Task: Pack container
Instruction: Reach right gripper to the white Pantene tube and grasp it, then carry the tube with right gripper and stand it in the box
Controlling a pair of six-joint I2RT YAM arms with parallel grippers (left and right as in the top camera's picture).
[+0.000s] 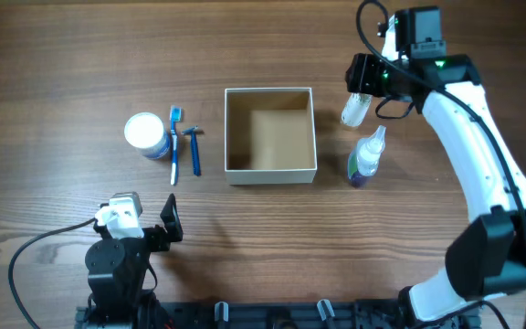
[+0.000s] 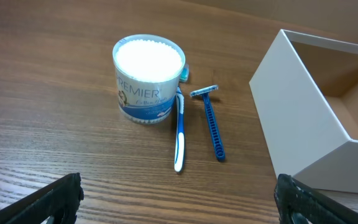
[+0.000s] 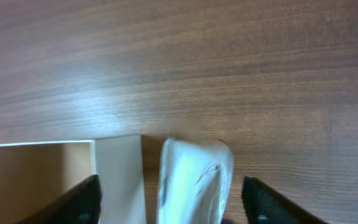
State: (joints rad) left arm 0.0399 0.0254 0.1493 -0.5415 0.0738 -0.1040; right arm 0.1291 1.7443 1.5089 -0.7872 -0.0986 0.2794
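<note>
The container [image 1: 270, 172] is a square white box with a tan inside, standing empty at the table's middle. It also shows in the left wrist view [image 2: 297, 106] and the right wrist view [image 3: 118, 177]. My right gripper [image 1: 360, 90] is open just right of the box's far right corner. Its fingers straddle a white tube [image 1: 354, 111] without touching it, as the right wrist view shows [image 3: 174, 202], with the tube [image 3: 194, 180] between them. My left gripper [image 1: 168, 223] is open and empty at the near left [image 2: 182, 202].
Left of the box lie a round cotton-swab jar [image 1: 145, 133] [image 2: 148, 78], a blue-white toothbrush [image 1: 173, 146] [image 2: 179, 134] and a blue razor [image 1: 193, 151] [image 2: 211, 124]. A clear spray bottle with purple liquid [image 1: 365, 159] lies right of the box.
</note>
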